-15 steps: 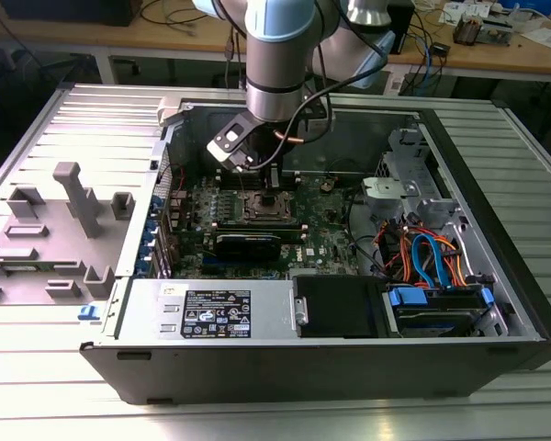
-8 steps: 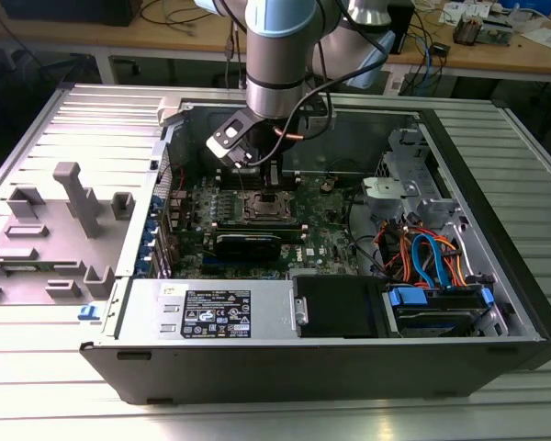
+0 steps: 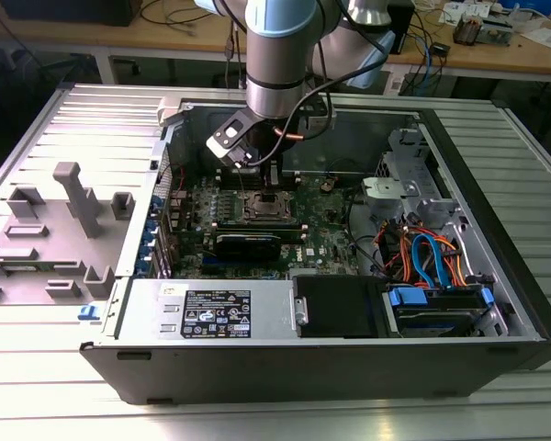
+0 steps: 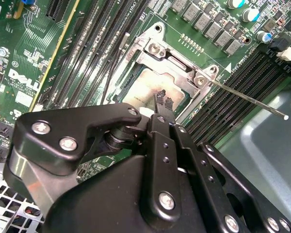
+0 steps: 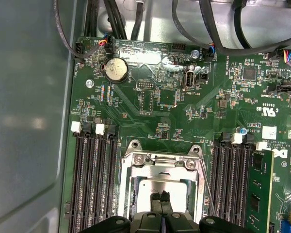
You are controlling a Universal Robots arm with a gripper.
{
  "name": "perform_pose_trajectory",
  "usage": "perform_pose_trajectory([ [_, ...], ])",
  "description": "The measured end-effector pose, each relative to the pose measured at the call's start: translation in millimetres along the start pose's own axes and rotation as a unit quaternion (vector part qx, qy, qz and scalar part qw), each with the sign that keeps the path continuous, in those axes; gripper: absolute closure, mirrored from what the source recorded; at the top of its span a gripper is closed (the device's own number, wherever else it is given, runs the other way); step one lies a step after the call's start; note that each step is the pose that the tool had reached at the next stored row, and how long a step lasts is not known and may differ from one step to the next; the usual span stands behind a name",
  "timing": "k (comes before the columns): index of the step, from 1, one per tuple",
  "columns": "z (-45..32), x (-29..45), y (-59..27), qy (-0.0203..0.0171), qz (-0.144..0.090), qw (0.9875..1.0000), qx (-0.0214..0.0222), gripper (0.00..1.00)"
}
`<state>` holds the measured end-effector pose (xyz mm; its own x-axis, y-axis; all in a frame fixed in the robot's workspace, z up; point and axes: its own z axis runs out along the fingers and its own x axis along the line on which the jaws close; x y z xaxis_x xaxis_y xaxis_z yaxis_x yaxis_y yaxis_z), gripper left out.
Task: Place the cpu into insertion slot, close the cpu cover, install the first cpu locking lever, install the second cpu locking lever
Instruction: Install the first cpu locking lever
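one gripper (image 5: 161, 196), fingers together, over one cpu (image 5: 149, 187), seemingly seated.

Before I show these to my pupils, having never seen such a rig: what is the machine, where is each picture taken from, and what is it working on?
The machine is a robot arm reaching into an open computer case that lies on a ribbed metal table. The exterior view comes from a camera off the arm and takes in the whole scene. Both wrist views come from cameras riding on the arm, looking past its black gripper at the green circuit board. The gripper is right at the cpu, a dull silver square inside the insertion slot with its shiny metal rim. A thin locking lever sticks out beside the slot. Whether the gripper holds anything cannot be told.
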<state>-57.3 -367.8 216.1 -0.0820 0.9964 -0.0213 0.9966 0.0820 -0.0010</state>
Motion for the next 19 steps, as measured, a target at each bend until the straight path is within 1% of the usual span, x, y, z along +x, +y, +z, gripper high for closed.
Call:
perform_pose_trajectory([
  [4,-0.2,0.0,0.0,0.0000,-0.001,1.0000,0.0000,0.89],
  [9,-4.2,-0.1,0.0,-0.0003,-0.026,0.9997,-0.0012,0.89],
  [12,-9.5,-0.2,0.0,-0.0003,-0.039,0.9992,-0.0019,0.89],
  [16,-14.0,-0.3,0.0,-0.0004,-0.052,0.9986,-0.0027,0.89],
  [19,-17.6,-0.4,0.0,-0.0004,-0.065,0.9979,-0.0035,0.89],
])
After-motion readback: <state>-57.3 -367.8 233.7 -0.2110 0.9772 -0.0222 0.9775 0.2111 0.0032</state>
